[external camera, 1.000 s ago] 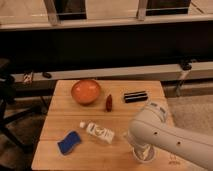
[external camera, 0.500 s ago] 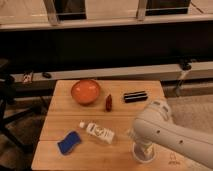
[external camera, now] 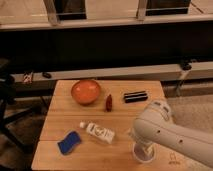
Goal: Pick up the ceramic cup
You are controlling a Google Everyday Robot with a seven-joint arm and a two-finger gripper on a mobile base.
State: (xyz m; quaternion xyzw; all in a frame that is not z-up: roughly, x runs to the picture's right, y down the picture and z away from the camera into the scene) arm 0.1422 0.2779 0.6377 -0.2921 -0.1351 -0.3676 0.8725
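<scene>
The ceramic cup [external camera: 143, 154] is a small pale round cup standing near the front right edge of the wooden table [external camera: 65, 112]. My white arm [external camera: 165, 131] comes in from the lower right and bends down over it. My gripper [external camera: 142, 145] is at the end of the arm, directly at the top of the cup. It is mostly hidden by the arm's bulky wrist, which also covers the far edge of the cup's rim.
A wide orange bowl [external camera: 86, 92] sits at the table's back. A small red object [external camera: 108, 103] and a black bar [external camera: 135, 96] lie to its right. A white bottle [external camera: 97, 132] lies on its side and a blue sponge [external camera: 69, 142] is at front left. A dark chair [external camera: 7, 100] stands left.
The arm has shifted only slightly over the cup. The cup and the other objects have not moved.
</scene>
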